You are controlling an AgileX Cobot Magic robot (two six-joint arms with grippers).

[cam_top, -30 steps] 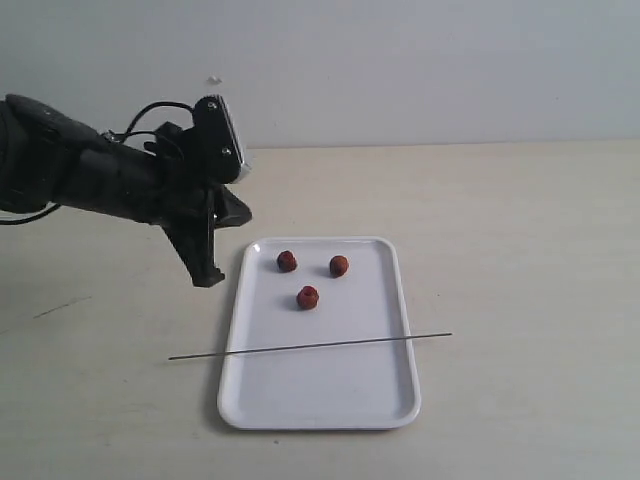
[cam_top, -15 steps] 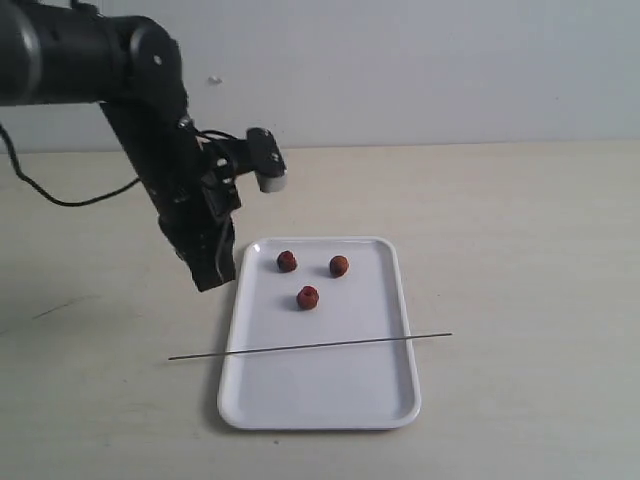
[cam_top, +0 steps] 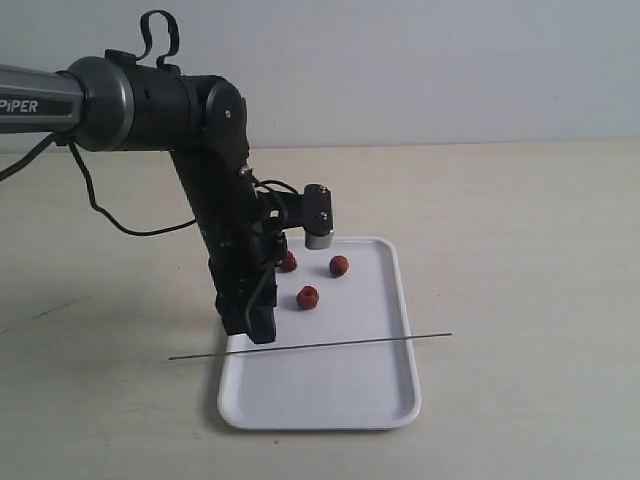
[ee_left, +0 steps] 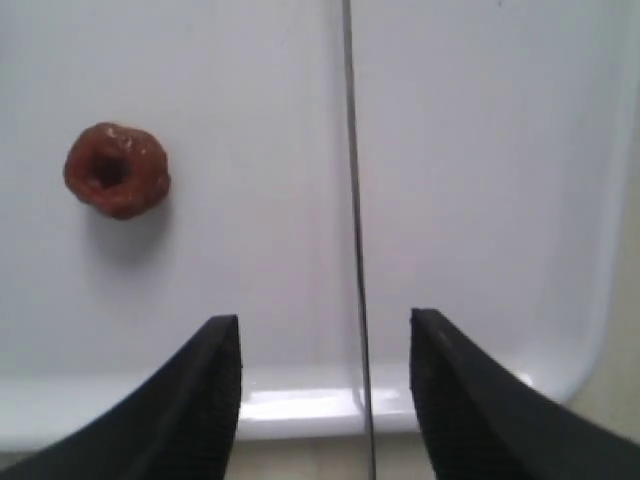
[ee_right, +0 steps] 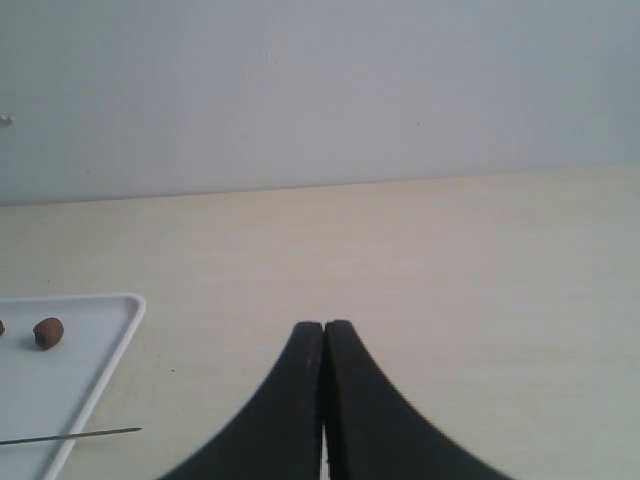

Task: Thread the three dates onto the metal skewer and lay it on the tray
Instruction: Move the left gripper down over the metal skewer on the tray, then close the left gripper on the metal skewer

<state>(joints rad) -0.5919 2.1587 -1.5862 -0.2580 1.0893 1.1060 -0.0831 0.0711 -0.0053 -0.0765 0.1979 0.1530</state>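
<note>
The white tray [cam_top: 330,385] lies on the table with three dates on it: one [cam_top: 340,265] at the back, one [cam_top: 308,297] nearer the middle, and one [cam_top: 289,262] partly behind the arm. The thin metal skewer [cam_top: 340,344] lies across the tray, both ends overhanging. My left gripper [cam_top: 255,332] points down at the tray's left edge, open. In the left wrist view the left gripper [ee_left: 322,330] straddles the skewer [ee_left: 352,200] without touching it, with a date [ee_left: 116,170] off to one side. My right gripper [ee_right: 324,325] is shut and empty, away from the tray [ee_right: 90,340].
The pale wooden table [cam_top: 520,250] stretches around the tray, bare to the right. A grey wall stands behind it. The left arm's black cable [cam_top: 110,215] loops over the table's left side. The right arm does not show in the exterior view.
The left arm has swung from the table's left side to the right and down, bringing its open gripper over the skewer at the tray's left edge. Dates and skewer have not moved.
</note>
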